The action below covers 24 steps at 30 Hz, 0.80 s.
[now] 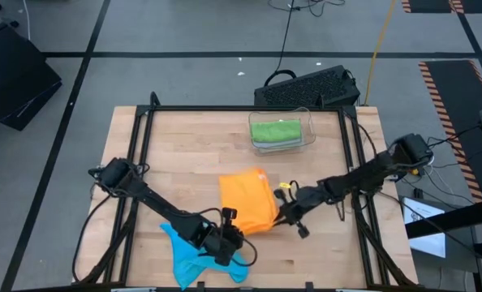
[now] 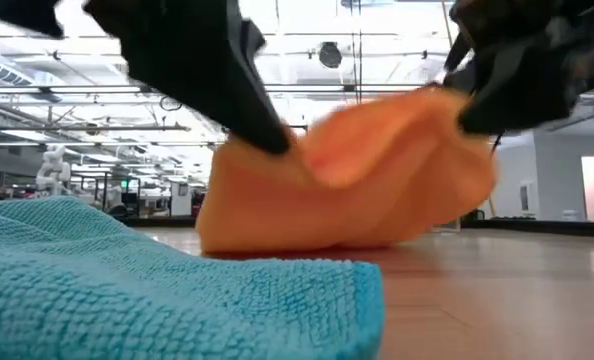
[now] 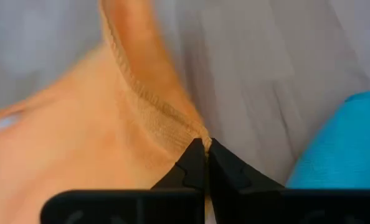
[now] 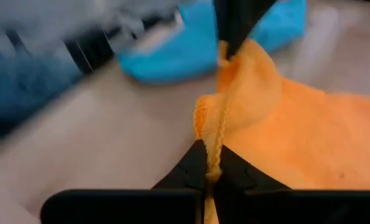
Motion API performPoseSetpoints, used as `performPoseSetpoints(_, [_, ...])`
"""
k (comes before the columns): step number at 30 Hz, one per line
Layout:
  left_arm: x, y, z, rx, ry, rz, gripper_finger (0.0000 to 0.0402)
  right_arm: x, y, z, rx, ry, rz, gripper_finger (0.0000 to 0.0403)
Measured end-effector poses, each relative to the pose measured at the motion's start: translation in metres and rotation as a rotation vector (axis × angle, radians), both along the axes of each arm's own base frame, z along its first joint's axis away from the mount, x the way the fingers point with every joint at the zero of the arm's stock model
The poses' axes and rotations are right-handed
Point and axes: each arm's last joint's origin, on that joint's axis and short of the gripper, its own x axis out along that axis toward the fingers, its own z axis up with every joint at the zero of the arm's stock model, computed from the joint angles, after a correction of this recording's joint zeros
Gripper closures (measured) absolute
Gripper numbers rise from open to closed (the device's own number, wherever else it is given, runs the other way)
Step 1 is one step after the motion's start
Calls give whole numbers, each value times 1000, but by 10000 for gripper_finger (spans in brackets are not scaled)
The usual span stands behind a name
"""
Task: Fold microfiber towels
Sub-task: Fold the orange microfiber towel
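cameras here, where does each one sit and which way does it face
High view: overhead, straight down; both arms, orange towel, blue towel, clear bin.
Low view: tabletop level, facing the room; blue towel close, both end effectors on the orange towel.
Left wrist view: along left end effector, shut on the orange edge.
Right wrist view: along right end effector, shut likewise.
All four share the orange towel.

You see two dark, slim arms, the left arm (image 1: 156,203) and right arm (image 1: 363,174), each trailing black cables. Their fingers (image 3: 194,168) are matte black wedges; a small yellow mark, perhaps a label, sits near the right wrist.
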Motion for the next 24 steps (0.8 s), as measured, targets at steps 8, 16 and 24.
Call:
performPoseSetpoints(8, [-11,-12,15,50,-65,-8,395,0,14,8,135,-40,-130,399])
performPoseSetpoints(16, [-13,0,30,93,-96,64,388,6,4,12,153,-85,-206,399])
performPoseSetpoints(24, [-2,42,16,103,40,150,384,9,-16,7,136,-17,-291,399])
